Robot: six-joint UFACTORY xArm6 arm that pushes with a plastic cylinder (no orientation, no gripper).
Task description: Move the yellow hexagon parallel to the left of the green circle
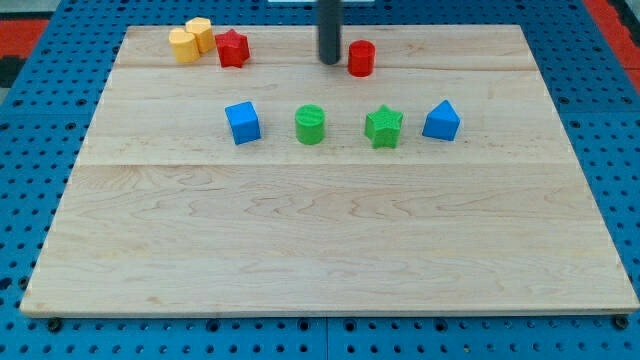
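The yellow hexagon (201,34) stands at the view's top left, touching a yellow-orange block (183,45) on its left. A red star (233,48) is just to their right. The green circle (310,125) stands in the middle row, with a blue cube (242,122) on its left. My tip (330,60) is moving near the view's top centre, just left of a red cylinder (361,58), well to the right of the yellow hexagon and above the green circle.
A green star (383,126) and a blue block (441,121) stand to the right of the green circle. The wooden board (320,250) lies on a blue pegboard (30,120).
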